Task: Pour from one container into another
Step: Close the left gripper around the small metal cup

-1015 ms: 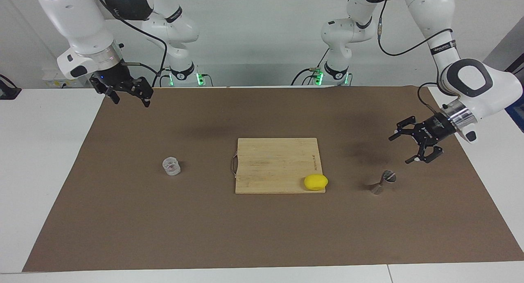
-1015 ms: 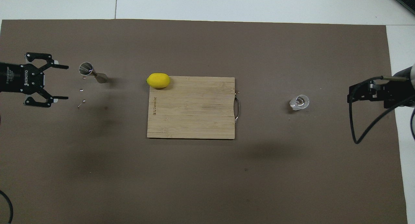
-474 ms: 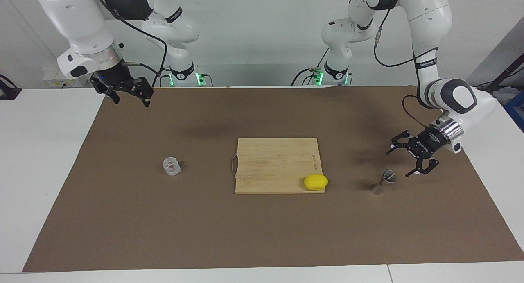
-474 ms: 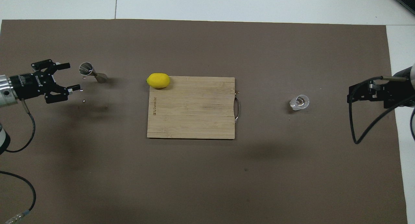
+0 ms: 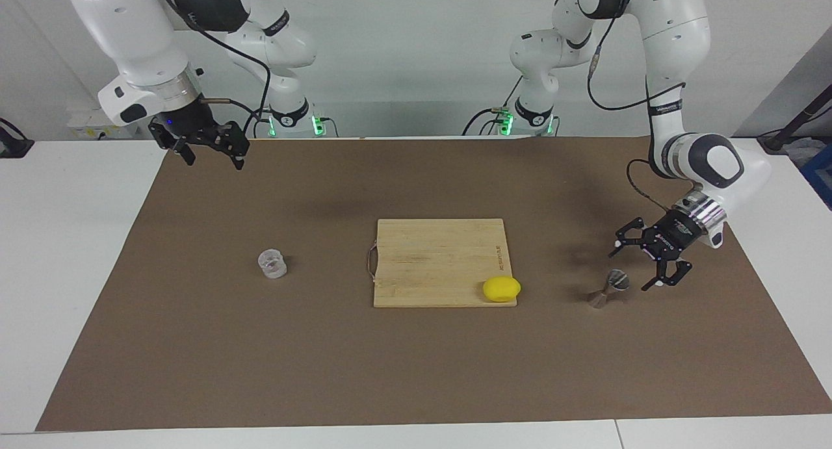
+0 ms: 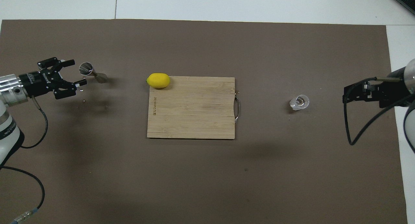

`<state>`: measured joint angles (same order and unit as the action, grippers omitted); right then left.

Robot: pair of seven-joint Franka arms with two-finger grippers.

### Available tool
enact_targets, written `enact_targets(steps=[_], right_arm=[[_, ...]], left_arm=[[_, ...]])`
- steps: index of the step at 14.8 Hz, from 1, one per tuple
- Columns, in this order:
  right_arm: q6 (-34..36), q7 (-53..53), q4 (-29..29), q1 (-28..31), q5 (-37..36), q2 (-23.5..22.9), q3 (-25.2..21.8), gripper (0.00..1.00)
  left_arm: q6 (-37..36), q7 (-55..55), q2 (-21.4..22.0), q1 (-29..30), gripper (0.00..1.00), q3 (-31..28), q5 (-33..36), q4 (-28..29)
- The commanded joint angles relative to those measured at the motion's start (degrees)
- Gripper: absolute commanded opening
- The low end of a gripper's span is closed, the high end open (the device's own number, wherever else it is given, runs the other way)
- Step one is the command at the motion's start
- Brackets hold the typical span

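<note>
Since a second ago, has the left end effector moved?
Yes. The left end effector has dropped toward the mat and closed in on the jigger, fingers open, not yet touching it.

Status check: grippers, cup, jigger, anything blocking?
Left gripper open, low beside the jigger, not touching. Right gripper waiting above the mat's edge, nothing held. Cup upright, untouched. Lemon on the cutting board, not in the way.

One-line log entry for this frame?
left gripper: open beside hourglass-shaped metal jigger, no contact | right gripper: open, waiting | squat clear ribbed cup: untouched
</note>
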<state>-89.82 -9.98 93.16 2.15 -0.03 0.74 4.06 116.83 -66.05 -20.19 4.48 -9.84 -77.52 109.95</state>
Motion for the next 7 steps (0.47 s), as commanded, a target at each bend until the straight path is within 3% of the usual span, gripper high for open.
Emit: enact_targets(steps=[1, 7], right_arm=[[-1.1, 1.0, 1.3, 0.1, -1.9, 1.2, 0.5, 1.00], [-1.9, 0.4, 1.2, 0.1, -3.0, 1.1, 1.7, 1.00]], left_arm=[[2.5, 0.3, 0.1, -2.4, 1.00, -0.5, -2.7, 1.0], [4.0, 0.7, 0.1, -2.9, 0.96, -0.5, -3.5, 2.1]])
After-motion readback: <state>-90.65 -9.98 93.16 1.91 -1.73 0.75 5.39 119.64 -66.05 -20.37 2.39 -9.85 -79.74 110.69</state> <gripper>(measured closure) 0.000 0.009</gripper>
